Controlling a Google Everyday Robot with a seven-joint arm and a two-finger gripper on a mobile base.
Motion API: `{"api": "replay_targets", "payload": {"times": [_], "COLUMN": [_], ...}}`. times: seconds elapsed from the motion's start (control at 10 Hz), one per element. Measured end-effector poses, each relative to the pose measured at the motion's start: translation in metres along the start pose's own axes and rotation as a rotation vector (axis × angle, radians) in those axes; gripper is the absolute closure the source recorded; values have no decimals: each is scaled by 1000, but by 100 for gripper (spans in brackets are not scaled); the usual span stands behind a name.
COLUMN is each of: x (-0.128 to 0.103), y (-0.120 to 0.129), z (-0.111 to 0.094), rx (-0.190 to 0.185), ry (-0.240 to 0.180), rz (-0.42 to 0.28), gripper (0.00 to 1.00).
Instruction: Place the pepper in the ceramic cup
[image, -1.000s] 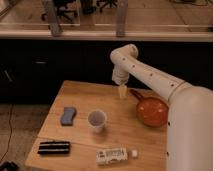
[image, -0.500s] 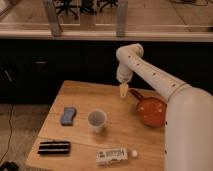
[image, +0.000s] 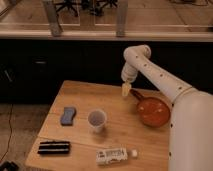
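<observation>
The ceramic cup (image: 96, 120) is a pale round tumbler with a dark inside, standing upright near the middle of the wooden table (image: 80, 95). My gripper (image: 126, 90) hangs from the white arm over the table's far right part, up and to the right of the cup and well apart from it. A slim dark red shape, the pepper (image: 136, 94), lies on the table just right of the gripper, at the far left rim of the orange bowl (image: 153, 113). The gripper does not touch it.
A blue sponge (image: 68, 115) lies left of the cup. A black ridged block (image: 53, 147) sits at the front left corner. A white bottle (image: 114, 155) lies on its side at the front edge. My white arm covers the table's right side.
The gripper has shifted slightly to the right, toward the orange bowl. The cup and the other objects have not moved.
</observation>
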Motion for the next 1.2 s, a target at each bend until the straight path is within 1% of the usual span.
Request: {"api": "replay_targets", "payload": {"times": [0.3, 0.6, 0.9, 1.0, 1.1, 1.2], "x": [5, 14, 23, 26, 33, 38], "y": [-4, -10, -17, -19, -23, -26], "z": [5, 9, 19, 22, 26, 32], "rx": [36, 74, 115, 121, 131, 132], "ry": [8, 36, 77, 85, 104, 113], "rz": [45, 80, 102, 113, 133, 152], "gripper": [20, 20, 20, 20, 20, 20]}}
